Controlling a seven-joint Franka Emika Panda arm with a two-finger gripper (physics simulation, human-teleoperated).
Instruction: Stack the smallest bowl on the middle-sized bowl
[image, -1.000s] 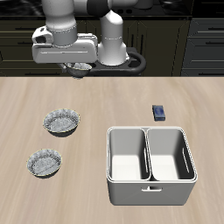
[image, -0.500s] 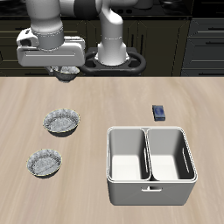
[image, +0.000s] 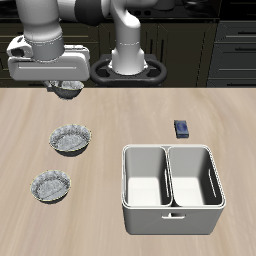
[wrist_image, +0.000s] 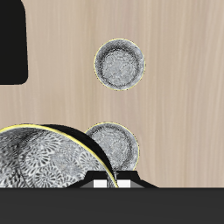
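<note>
My gripper (image: 67, 93) is shut on the smallest bowl (image: 66, 87), a tiny fluted silvery one, and holds it in the air above the table's back part. In the wrist view that bowl (wrist_image: 39, 162) fills the near field beside my fingers (wrist_image: 112, 182). The middle-sized bowl (image: 50, 186), pale and shallow, rests on the table near the front edge; it also shows in the wrist view (wrist_image: 120, 65). It lies well forward of my gripper and far below it.
The darker, deeper largest bowl (image: 70, 140) sits between my gripper and the middle-sized bowl, and shows partly hidden in the wrist view (wrist_image: 114, 143). A grey two-compartment bin (image: 172, 188) stands at the front. A small dark blue block (image: 182, 127) lies behind it.
My arm has carried the smallest bowl sideways, away from the bin's side and over toward the two bowls, and slightly lower. The bowls on the table have not moved.
</note>
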